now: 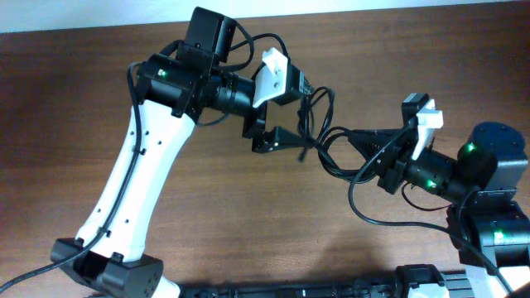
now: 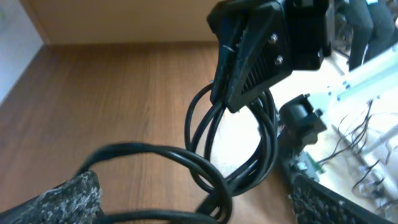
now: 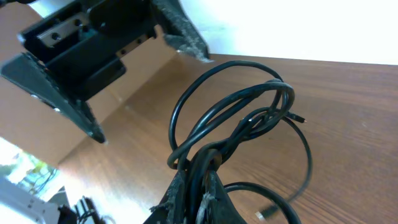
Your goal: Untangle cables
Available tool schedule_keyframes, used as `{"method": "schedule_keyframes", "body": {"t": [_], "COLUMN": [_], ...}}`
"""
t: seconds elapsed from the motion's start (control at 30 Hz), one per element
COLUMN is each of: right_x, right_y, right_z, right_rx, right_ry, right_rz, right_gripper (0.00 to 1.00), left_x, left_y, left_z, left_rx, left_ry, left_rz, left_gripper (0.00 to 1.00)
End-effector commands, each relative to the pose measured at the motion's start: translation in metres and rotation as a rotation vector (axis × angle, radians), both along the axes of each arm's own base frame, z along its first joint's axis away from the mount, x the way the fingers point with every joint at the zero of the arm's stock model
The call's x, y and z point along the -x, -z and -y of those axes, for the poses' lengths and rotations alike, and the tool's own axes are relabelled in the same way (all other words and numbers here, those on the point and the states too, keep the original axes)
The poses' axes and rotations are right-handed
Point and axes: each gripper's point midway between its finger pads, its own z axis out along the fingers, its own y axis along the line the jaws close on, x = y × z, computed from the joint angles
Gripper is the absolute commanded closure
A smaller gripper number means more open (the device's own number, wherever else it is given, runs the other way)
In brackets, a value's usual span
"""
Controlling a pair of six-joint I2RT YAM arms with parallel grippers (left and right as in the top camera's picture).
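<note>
Nearest in the right wrist view, the right fingers [image 3: 214, 208] are pressed together on a gathered bunch of strands from the tangle of thin black cables [image 3: 249, 121], so this arm holds the tangle by one end. Just past that pinch the strands twist round one another, then fan out into several loops that appear lifted off the brown wooden bench [image 3: 348, 112]. One wider loop sags down beside the tangle. A loose end [image 3: 266, 214], with what looks like a small plug, hangs in the air close under it.

Beyond the tangle, on the side away from the pinch, the left fingers [image 3: 62, 93] stand spread wide apart and grip nothing. Seen from the left wrist, the loops hang in the open gap between them; whether any strand brushes a finger I cannot tell. Farther off than the tangle there is only bare bench and then a pale wall [image 1: 83, 12].

The tangle's long axis runs from the right pinch toward the left fingers, so the left arm is the free one and the nearer to the loops. The coming move looks like closing the left fingers on a single loop and drawing it away from the tangle along that axis. The risk is catching two strands together and pulling the twist tighter.
</note>
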Motion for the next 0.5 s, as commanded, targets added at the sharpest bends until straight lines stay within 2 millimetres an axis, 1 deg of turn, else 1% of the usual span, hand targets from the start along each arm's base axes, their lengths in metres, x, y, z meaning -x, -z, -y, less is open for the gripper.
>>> {"method": "schedule_keyframes", "body": {"t": [0.0, 0.1, 0.2, 0.23, 0.27, 0.33, 0.37, 0.47], "right_x": [0.013, 0.022, 0.023, 0.023, 0.023, 0.023, 0.024, 0.029], "right_y": [-0.016, -0.024, -0.025, -0.025, -0.025, -0.025, -0.025, -0.028], "right_z": [-0.010, -0.017, -0.018, -0.018, -0.018, -0.018, -0.018, -0.021], "right_rx": [-0.015, -0.024, -0.023, -0.023, -0.023, -0.023, -0.024, -0.033], "right_ry": [-0.101, -0.178, -0.187, -0.187, -0.187, -0.187, -0.188, -0.228], "right_rz": [0.085, 0.141, 0.147, 0.148, 0.148, 0.148, 0.148, 0.163], "right_gripper": [0.96, 0.96, 0.96, 0.96, 0.96, 0.96, 0.96, 0.96], "left_x": [0.022, 0.034, 0.042, 0.045, 0.047, 0.048, 0.047, 0.044], "left_y": [-0.014, -0.011, -0.003, 0.000, 0.001, 0.007, 0.009, 0.013], "left_z": [0.011, 0.022, 0.032, 0.035, 0.037, 0.040, 0.040, 0.039], "left_rx": [0.061, 0.058, 0.014, 0.001, -0.010, -0.044, -0.059, -0.086], "left_ry": [0.127, 0.191, 0.215, 0.223, 0.226, 0.226, 0.222, 0.208], "left_rz": [0.179, 0.256, 0.290, 0.296, 0.303, 0.320, 0.327, 0.337], "left_gripper": [0.00, 0.00, 0.00, 0.01, 0.04, 0.11, 0.12, 0.13]}}
